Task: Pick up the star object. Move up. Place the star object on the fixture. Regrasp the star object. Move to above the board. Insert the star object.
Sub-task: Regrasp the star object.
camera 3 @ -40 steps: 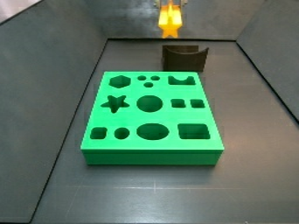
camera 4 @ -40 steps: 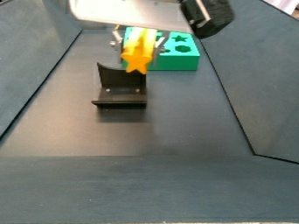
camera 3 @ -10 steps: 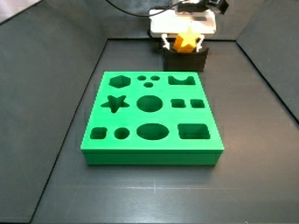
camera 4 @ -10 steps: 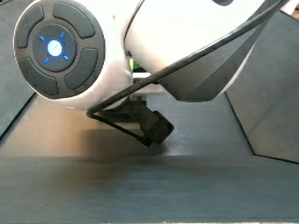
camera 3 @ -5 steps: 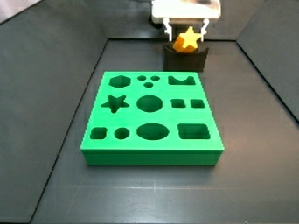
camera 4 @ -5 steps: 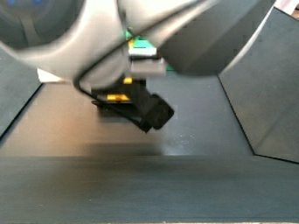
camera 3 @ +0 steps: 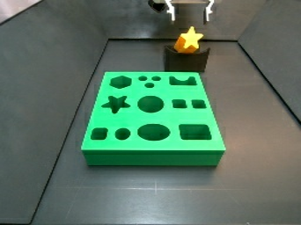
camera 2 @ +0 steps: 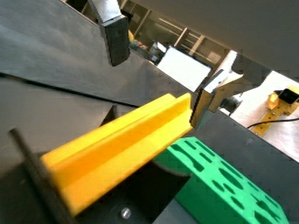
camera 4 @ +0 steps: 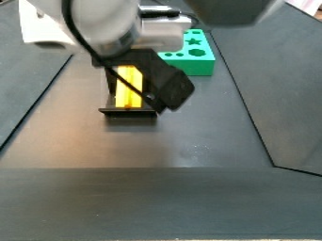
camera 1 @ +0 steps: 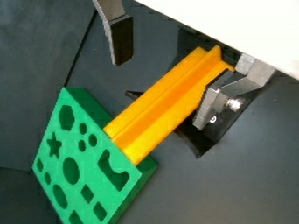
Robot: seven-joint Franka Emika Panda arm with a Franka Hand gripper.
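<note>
The star object (camera 3: 188, 39), an orange-yellow bar, lies in the notch of the dark fixture (camera 3: 186, 61) behind the green board (camera 3: 153, 119). In a side view it lies lengthwise (camera 4: 128, 88) on the fixture (camera 4: 131, 112). The gripper (camera 3: 188, 9) hangs open above the star, not touching it. In both wrist views the star (camera 1: 163, 103) (camera 2: 117, 157) lies below and between the spread fingers (camera 1: 117, 35) (camera 2: 114, 39), nearer one of them. The gripper (camera 1: 163, 66) (camera 2: 162, 66) holds nothing.
The board also shows in both wrist views (camera 1: 82, 166) (camera 2: 228, 188) and in a side view (camera 4: 191, 54), beyond the fixture. The robot arm (camera 4: 126, 24) fills the upper part of that side view. Dark sloping walls (camera 3: 59, 53) bound the floor.
The gripper has let go of the star on the fixture and moved up. The star stays in the notch.
</note>
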